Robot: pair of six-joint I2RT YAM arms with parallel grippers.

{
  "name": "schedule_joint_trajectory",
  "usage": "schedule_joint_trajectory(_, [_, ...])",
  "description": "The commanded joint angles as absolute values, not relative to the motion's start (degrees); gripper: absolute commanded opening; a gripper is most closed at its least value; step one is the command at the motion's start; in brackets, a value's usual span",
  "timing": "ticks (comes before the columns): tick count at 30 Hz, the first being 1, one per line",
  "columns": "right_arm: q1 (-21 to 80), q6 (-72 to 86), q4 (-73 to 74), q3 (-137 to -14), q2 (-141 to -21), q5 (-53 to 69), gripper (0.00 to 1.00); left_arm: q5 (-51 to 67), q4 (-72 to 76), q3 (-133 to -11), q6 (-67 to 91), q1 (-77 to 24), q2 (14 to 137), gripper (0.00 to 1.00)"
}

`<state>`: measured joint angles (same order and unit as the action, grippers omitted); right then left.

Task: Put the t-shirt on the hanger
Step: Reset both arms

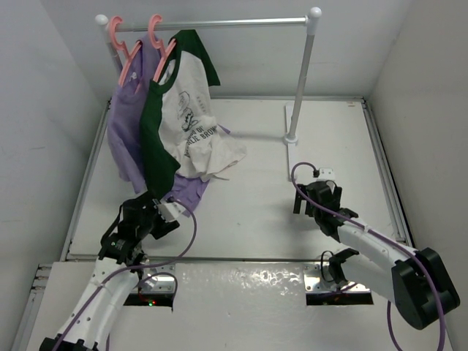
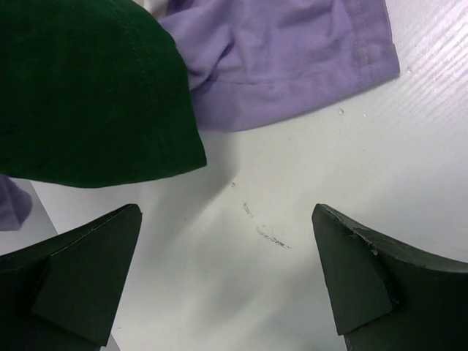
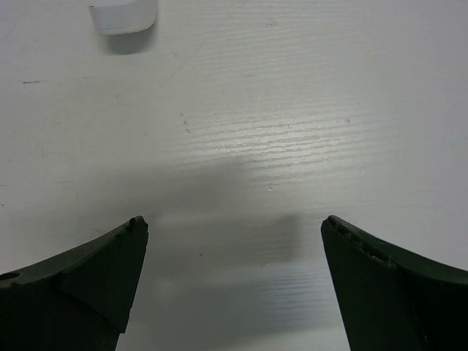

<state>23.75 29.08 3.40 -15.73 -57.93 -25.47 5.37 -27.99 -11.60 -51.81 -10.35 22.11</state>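
The t-shirt point(image 1: 191, 121), white with dark green sleeves and a black graphic, hangs from the pink hanger point(image 1: 156, 35) on the rail. Its lower hem bunches on the table. One long green sleeve point(image 1: 155, 146) drops toward my left gripper point(image 1: 164, 207), which is open just below it and holds nothing. In the left wrist view the green sleeve end point(image 2: 88, 95) lies beyond the left gripper point(image 2: 227, 219), apart from both fingers point(image 2: 88, 278). My right gripper point(image 1: 316, 187) is open over bare table, and the right wrist view shows the right gripper point(image 3: 234, 227) with nothing between its jaws.
A plain purple t-shirt point(image 1: 128, 110) hangs on a second pink hanger point(image 1: 117, 33) at the left, its hem point(image 2: 292, 66) lying on the table. The grey rack rail point(image 1: 219, 23) spans the back, with its right post point(image 1: 301, 80) and white foot point(image 3: 123, 16) ahead of the right gripper. White walls enclose the table.
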Motion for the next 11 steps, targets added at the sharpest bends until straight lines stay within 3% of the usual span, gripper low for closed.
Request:
schedule_joint_trajectory(1, [23.73,27.78,2.99,-18.02,-57.83,-27.60,0.99,7.11,-25.40,-10.99,-52.29,-9.49,21.97,1.00])
schedule_joint_trajectory(11, [23.82,25.75,-1.31,-16.96,-56.25,-25.65,0.99,7.12,-22.68,-8.79,-52.21,-9.40,21.88,1.00])
